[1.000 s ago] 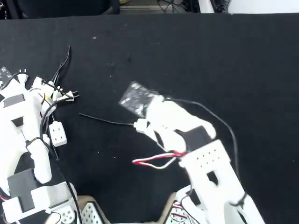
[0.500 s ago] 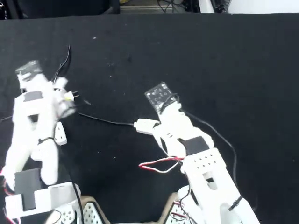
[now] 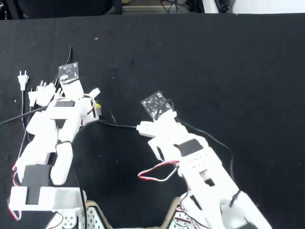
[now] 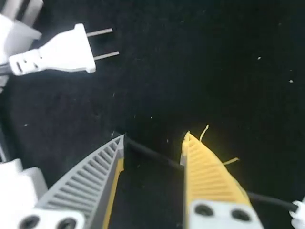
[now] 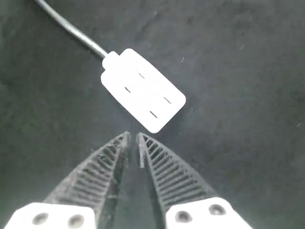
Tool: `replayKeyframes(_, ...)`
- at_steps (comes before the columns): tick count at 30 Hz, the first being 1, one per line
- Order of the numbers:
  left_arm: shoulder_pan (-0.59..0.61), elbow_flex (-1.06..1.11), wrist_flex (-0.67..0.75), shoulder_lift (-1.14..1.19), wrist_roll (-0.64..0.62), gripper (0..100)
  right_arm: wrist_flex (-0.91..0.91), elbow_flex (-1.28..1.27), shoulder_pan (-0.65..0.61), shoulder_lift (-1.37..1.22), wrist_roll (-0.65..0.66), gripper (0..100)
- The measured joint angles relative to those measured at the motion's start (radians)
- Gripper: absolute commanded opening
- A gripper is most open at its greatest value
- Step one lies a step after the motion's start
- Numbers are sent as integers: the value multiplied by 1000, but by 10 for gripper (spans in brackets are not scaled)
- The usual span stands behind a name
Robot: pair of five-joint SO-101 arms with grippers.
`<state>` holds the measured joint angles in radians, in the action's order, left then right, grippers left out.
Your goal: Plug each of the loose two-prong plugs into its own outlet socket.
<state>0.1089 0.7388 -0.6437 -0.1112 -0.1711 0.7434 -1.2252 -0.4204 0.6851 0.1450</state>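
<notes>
Lying slots-up on the worktop [image 3: 238,71], the outlet socket [image 5: 143,90] has the right pincer [image 5: 133,136] just beside it, all but closed and empty; brace it there. Its cord [image 4: 152,155] seemingly passes between the jaws of the left pincer [image 4: 153,138], which stands open. That pincer should grasp the loose plug [image 4: 62,50], well apart from the socket, by its body.

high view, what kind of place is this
Probably a robotics lab bench: a black table with a white left arm and right arm side by side, and a loose plug and a socket laid out on it.
</notes>
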Motion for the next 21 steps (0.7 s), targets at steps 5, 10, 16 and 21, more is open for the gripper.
replayKeyframes(5,0,-51,11,63,0,199,0,63,-38,-163,2,10)
replayKeyframes(10,0,-77,11,114,8,199,0,129,-12,-255,2,10)
replayKeyframes(16,15,-118,-117,117,14,199,-101,135,78,-275,2,10)
replayKeyframes(21,81,-172,-227,129,14,199,-186,135,78,-276,2,10)
